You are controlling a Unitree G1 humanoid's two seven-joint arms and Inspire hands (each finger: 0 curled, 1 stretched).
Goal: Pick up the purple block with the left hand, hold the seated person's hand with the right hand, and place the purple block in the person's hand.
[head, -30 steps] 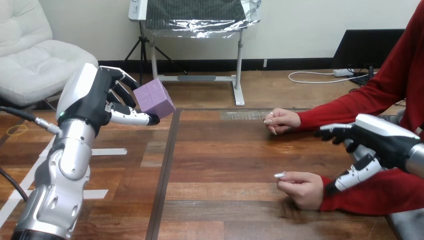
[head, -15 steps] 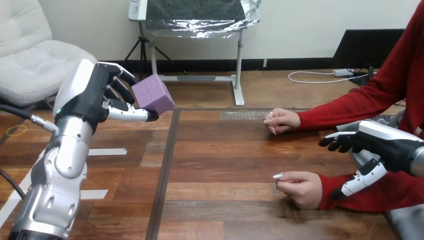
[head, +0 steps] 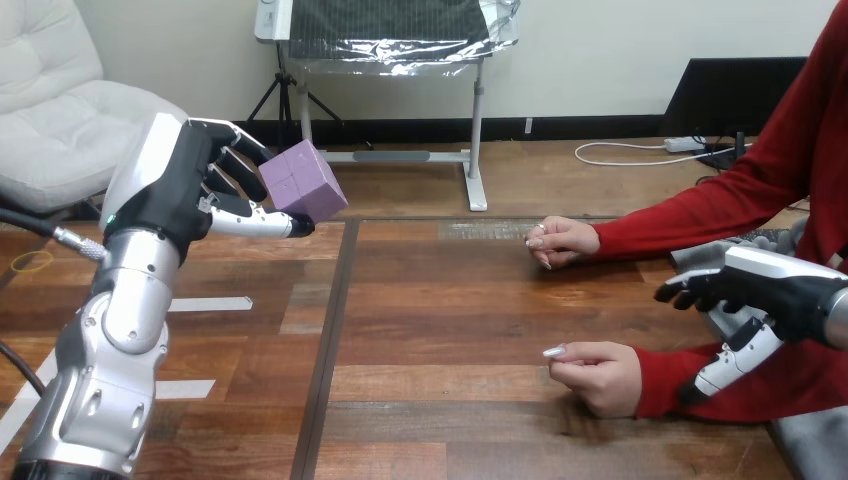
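The left hand [head: 185, 190] is raised by the table's [head: 450, 320] far left corner, grasping the purple block [head: 303, 180]; fingers sit behind the block and the thumb runs under it; the block is tilted, one corner pointing down, well off the wood. The person's far hand [head: 560, 242] rests loosely closed on the table just inside the far edge, right of the middle; the person's near hand [head: 597, 376] rests closer to the near edge, also loosely closed, knuckles toward the robot. Both red sleeves run off the right edge. The right hand [head: 775, 295] hangs at the right edge, between the two sleeves, released and grasping nothing; its fingers [head: 690, 290] reach left above the near sleeve and its thumb [head: 730, 362] lies in front of that sleeve; whether it touches the cloth cannot be told. Bare wood spans the stretch from the block across to the person's hands.
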